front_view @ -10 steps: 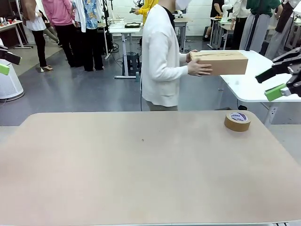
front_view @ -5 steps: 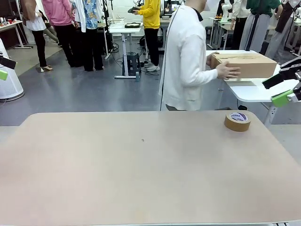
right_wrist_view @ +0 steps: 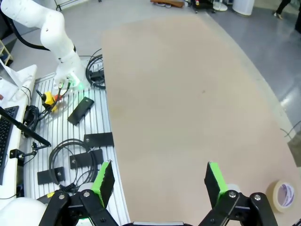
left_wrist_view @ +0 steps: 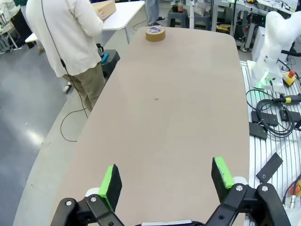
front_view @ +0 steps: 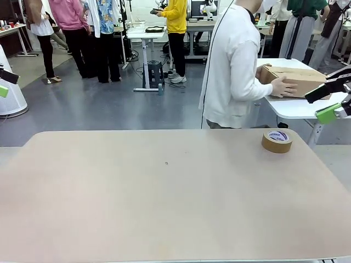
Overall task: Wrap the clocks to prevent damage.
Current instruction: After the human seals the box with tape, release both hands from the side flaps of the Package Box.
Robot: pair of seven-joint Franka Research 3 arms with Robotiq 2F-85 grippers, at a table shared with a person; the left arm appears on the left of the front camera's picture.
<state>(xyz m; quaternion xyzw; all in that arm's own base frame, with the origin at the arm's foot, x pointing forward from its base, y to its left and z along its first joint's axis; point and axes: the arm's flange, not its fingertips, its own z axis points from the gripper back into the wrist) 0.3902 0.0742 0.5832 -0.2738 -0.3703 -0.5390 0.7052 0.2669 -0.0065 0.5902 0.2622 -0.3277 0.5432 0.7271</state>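
STEP: packing seemingly over, person (front_view: pixel 233 66) setting brown cardboard box (front_view: pixel 293 80) on white side table (front_view: pixel 299 107) | CLOCKS: unseen, whereabouts undeterminable | PINCERS: left pincer (left_wrist_view: pixel 167 176) and right pincer (right_wrist_view: pixel 157 179) gaping wide, empty | WORKTOP: beige worktop (front_view: pixel 164 208) carrying brown tape roll (front_view: pixel 277 140) near far right corner | NEXT: likely none.

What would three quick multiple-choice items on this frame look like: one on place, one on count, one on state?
1. Where is the tape roll?
A. Far right part of the table
B. Near left corner
C. In the person's hands

2. How many tape rolls lie on the table?
A. Three
B. One
C. Two

3. What state is the left gripper in?
A. Shut on the tape roll
B. Shut, holding nothing
C. Open, holding nothing

Answers:
1. A, the roll lies flat by the far right edge in the front view.
2. B, a single brown roll is there.
3. C, the left wrist view shows its green pads wide apart over bare tabletop.
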